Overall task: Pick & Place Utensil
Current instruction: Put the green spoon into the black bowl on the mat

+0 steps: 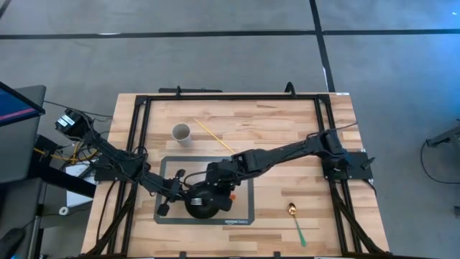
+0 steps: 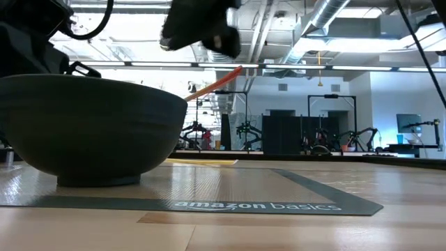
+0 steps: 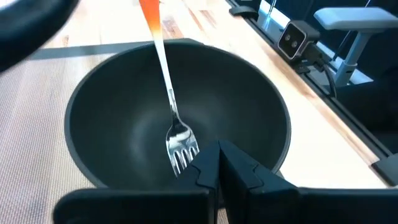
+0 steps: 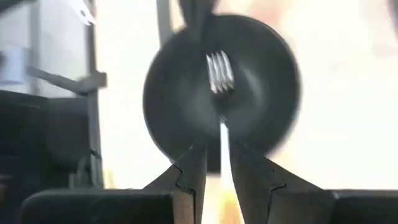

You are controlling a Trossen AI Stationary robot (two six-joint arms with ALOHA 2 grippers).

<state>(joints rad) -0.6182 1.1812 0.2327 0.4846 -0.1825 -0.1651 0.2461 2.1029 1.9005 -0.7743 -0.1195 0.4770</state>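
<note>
A black bowl [image 1: 203, 206] stands on a grey mat [image 1: 241, 180]. A fork with metal tines [image 3: 181, 148] and an orange handle [image 2: 217, 81] reaches down into the bowl. My right gripper [image 4: 216, 167] is above the bowl [image 4: 186, 118], part open; in the high view it [image 1: 215, 184] hides most of the fork. My left gripper [image 3: 217, 163] is shut at the bowl's rim [image 3: 273, 168], on the bowl's left side in the high view [image 1: 175, 189]. The low view shows the bowl [image 2: 90, 125] close up, with the handle slanting up out of it. My right gripper holds nothing, coming from above and pointing down. The fork rests in the bowl, leaning on its rim, tines [image 4: 219, 71] down inside the bowl. The tines touch the bowl. My left gripper: whether its shut fingers [image 3: 205, 171] touch the bowl's rim, I cannot tell.
A spoon with a green handle [image 1: 295, 219] lies on the wood right of the mat. A small cup [image 1: 181, 133] and a thin yellow stick [image 1: 214, 136] lie toward the far side. Black frame rails [image 1: 230, 96] run along the table's edges.
</note>
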